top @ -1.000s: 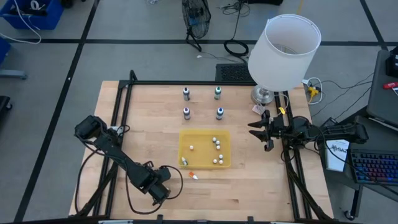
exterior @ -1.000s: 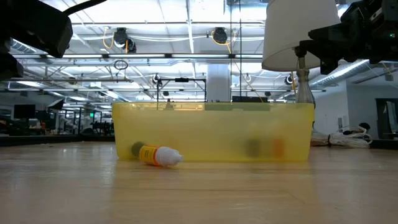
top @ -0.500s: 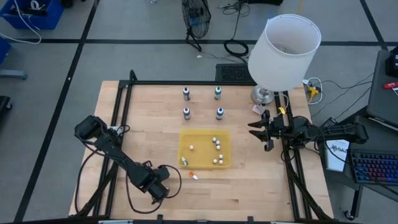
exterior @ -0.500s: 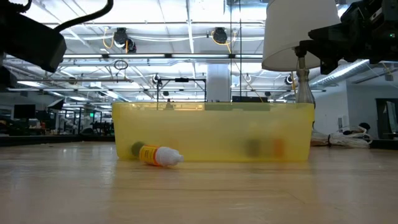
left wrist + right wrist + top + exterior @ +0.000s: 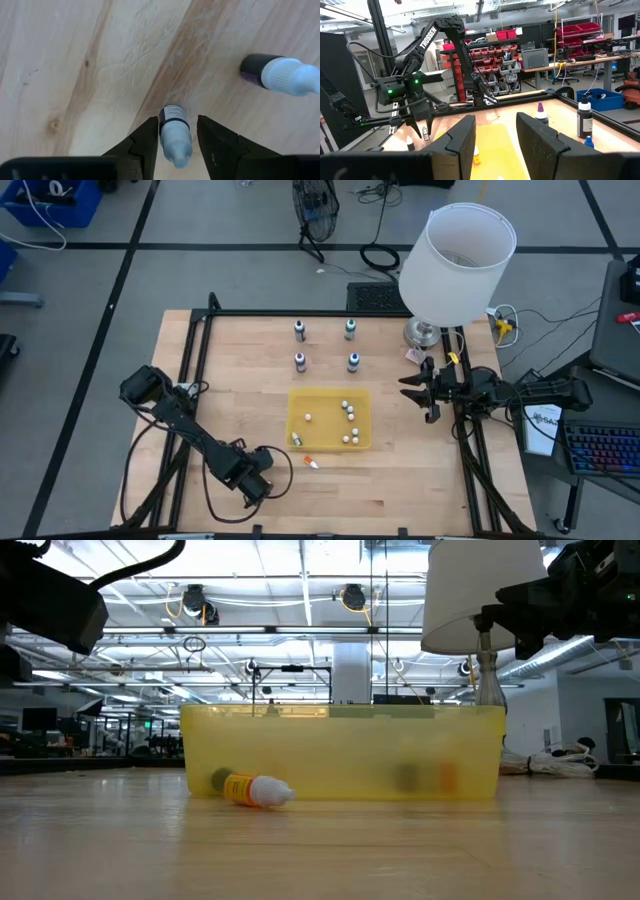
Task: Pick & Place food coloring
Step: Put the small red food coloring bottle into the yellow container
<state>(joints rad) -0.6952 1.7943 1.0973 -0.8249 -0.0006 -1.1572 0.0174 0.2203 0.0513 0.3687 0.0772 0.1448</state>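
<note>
Several small dropper bottles with pale caps are about. In the high view, bottles stand upright at the table's far side, among them a green one (image 5: 350,328) and a blue one (image 5: 353,361). An orange bottle (image 5: 311,463) (image 5: 255,790) lies on its side in front of the yellow tray (image 5: 300,402). My left gripper (image 5: 255,480) (image 5: 177,120) points down near the near-left part of the table, its fingers either side of an upright dark bottle (image 5: 175,135). A second dark bottle (image 5: 280,75) stands close by. My right gripper (image 5: 408,392) (image 5: 495,122) hovers open at the table's right side. My left gripper comes from above, pointing down, with its fingers close on either side of the upright bottle's pale cap (image 5: 176,142). The bottle stands on the table. Whether the fingers touch it I cannot tell.
The yellow tray holds several small upright bottles with white caps (image 5: 349,408) and one more bottle (image 5: 296,439). A lamp with a white shade (image 5: 457,260) stands at the far right corner. A black frame rail (image 5: 190,370) runs along the table's edges. Bare wood lies near the right of the tray.
In the low view, the part of the left arm at the upper left has sunk a little. Nothing else has visibly moved.
</note>
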